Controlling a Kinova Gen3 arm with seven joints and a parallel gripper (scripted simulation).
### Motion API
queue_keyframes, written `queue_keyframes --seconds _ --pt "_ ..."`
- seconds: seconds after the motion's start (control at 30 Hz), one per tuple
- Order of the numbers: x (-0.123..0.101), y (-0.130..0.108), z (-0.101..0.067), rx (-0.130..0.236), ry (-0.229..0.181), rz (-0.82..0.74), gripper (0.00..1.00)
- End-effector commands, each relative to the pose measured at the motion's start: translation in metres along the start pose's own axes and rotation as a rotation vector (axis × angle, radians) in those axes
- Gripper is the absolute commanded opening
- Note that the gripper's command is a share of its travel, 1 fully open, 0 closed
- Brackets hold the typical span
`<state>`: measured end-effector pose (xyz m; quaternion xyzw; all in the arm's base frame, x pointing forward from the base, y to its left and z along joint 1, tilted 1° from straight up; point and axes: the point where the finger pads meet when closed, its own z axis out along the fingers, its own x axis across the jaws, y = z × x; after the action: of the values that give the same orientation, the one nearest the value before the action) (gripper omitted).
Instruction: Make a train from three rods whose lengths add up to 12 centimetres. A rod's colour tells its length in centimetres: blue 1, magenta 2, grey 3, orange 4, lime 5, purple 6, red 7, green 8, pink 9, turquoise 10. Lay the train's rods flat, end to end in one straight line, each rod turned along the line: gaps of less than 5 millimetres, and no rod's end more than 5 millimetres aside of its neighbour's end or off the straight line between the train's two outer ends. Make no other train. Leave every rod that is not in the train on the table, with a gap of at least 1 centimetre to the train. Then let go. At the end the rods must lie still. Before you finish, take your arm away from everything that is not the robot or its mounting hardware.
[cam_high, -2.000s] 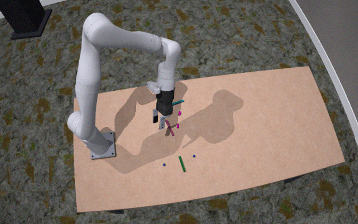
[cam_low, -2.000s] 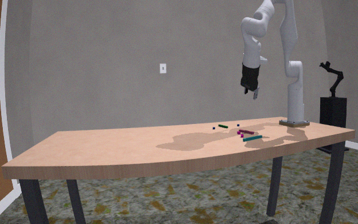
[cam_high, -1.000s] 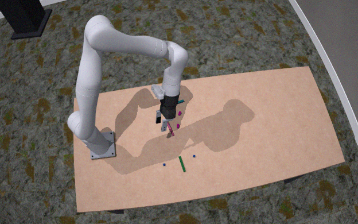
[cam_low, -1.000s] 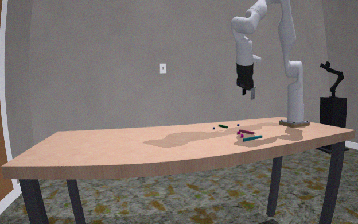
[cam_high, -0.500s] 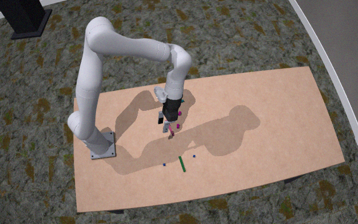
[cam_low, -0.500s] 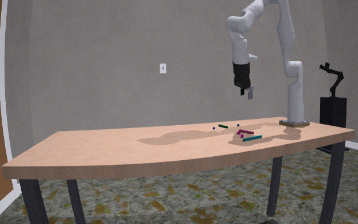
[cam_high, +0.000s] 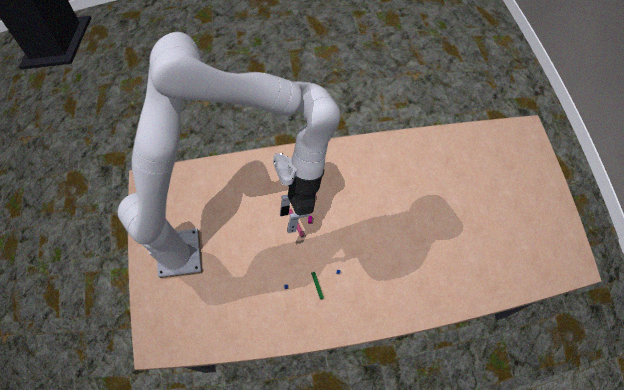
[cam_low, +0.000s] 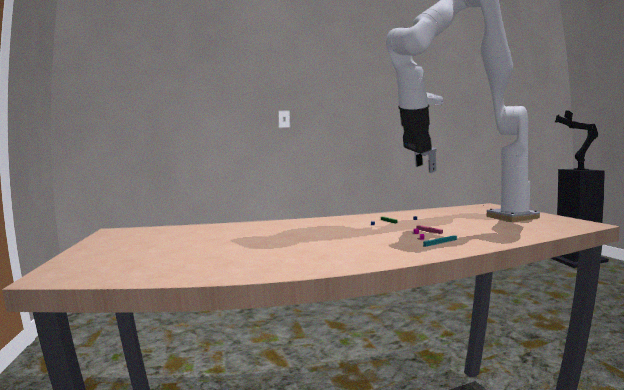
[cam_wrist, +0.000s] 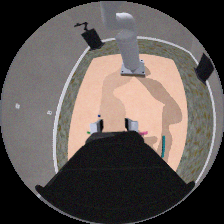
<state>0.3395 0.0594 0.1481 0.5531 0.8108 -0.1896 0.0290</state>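
Observation:
My gripper (cam_high: 288, 222) (cam_low: 426, 168) (cam_wrist: 114, 123) is open and empty, high above the table. The pink rod (cam_high: 300, 230) (cam_low: 429, 229) (cam_wrist: 144, 133) lies below it, partly hidden in the top view. One magenta rod (cam_high: 310, 219) (cam_low: 416, 231) lies beside the pink rod's far end; another magenta rod (cam_low: 422, 237) lies nearby. The turquoise rod (cam_low: 440, 241) (cam_wrist: 163, 146) lies apart, hidden by the arm in the top view. The green rod (cam_high: 318, 286) (cam_low: 389, 220) lies between one blue rod (cam_high: 286, 287) (cam_low: 415, 218) (cam_wrist: 99, 116) and another blue rod (cam_high: 338, 272) (cam_low: 372, 223), with gaps.
The arm's base plate (cam_high: 180, 270) (cam_low: 525, 216) (cam_wrist: 133, 74) stands at one end of the wooden table (cam_high: 450, 310) (cam_low: 200, 265). The arm's shadows fall across several rods' surroundings. A black pedestal (cam_low: 580, 195) with a small black arm stands beyond the table.

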Motion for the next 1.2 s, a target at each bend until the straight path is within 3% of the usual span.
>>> queue_keyframes --seconds 0.0,0.07,0.1,0.37,0.4,0.63,0.67,0.93,0.97,1.17 --pt "-0.003 0.0 0.0 -0.002 0.003 0.008 1.0" --pt "-0.003 0.0 0.0 -0.002 0.003 0.008 1.0" --pt "-0.008 0.005 -0.001 -0.017 0.039 0.04 1.0" --pt "-0.008 0.005 -0.001 -0.017 0.039 0.04 1.0" --pt "-0.014 0.009 -0.003 -0.033 0.073 0.072 1.0" --pt "-0.014 0.009 -0.003 -0.033 0.073 0.072 1.0" --pt "-0.02 0.014 -0.004 -0.051 0.106 0.105 1.0" --pt "-0.02 0.014 -0.004 -0.051 0.106 0.105 1.0" --pt "-0.028 0.019 -0.006 -0.071 0.139 0.138 1.0" --pt "-0.028 0.019 -0.006 -0.071 0.139 0.138 1.0"
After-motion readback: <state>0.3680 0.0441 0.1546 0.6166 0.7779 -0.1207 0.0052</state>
